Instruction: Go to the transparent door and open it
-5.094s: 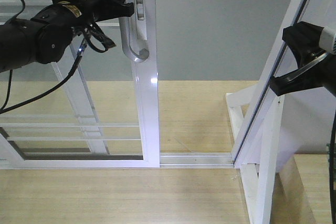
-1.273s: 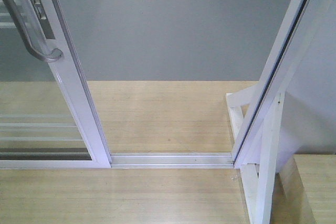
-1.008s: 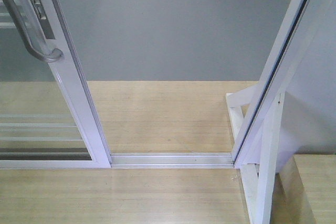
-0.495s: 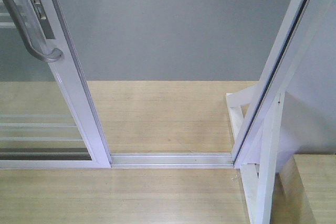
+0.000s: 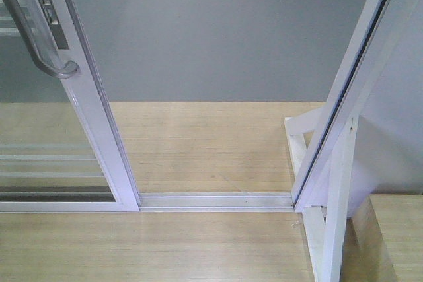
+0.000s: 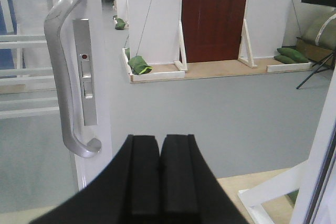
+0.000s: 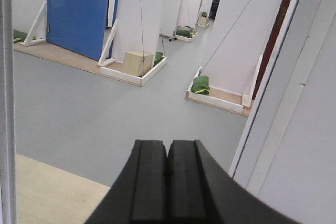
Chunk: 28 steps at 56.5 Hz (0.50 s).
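Note:
The transparent door (image 5: 92, 117) stands slid to the left in the front view, its white stile leaning, with thin white bars behind the glass. Its curved grey-silver handle (image 5: 36, 37) sits at the upper left. In the left wrist view the handle (image 6: 65, 72) is up and left of my left gripper (image 6: 159, 148), which is shut, empty and apart from it. My right gripper (image 7: 168, 153) is shut and empty, facing the grey floor through the doorway. Neither gripper shows in the front view.
The floor track (image 5: 215, 201) lies bare between the door and the white jamb (image 5: 344, 97) on the right, braced by a white wooden strut (image 5: 334, 203). Beyond are grey floor, white wall panels (image 7: 139, 9), a blue door (image 7: 79, 9) and a dark red door (image 6: 215, 14).
Over the last 1.3 seconds nothing has moved. Since 5.1 seconds ago the door has slid left, widening the opening, and both arms have left the front view.

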Tool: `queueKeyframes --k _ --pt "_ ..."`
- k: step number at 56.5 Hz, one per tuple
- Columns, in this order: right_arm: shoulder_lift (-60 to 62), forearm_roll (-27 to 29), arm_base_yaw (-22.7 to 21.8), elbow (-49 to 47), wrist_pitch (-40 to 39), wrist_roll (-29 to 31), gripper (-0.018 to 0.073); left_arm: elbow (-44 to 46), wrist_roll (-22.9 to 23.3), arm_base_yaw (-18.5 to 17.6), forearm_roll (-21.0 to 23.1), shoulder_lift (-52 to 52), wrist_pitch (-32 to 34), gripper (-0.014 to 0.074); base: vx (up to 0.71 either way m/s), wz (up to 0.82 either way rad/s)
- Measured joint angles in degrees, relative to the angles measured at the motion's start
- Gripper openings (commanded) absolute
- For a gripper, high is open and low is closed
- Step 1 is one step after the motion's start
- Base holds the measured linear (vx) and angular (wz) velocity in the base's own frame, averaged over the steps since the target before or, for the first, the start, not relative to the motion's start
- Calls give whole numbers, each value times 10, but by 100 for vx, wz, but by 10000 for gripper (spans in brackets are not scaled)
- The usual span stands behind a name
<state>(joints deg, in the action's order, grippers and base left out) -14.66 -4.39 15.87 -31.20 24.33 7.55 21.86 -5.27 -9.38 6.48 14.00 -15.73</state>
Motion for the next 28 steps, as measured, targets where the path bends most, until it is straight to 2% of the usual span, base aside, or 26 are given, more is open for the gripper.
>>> queueKeyframes --k 13,28 --pt "0 0 0 0 1 0 -6 -15 2 0 0 -8 7 0 0 0" --pt "0 0 0 0 1 0 -6 -164 5 3 0 -108 36 0 0 0"
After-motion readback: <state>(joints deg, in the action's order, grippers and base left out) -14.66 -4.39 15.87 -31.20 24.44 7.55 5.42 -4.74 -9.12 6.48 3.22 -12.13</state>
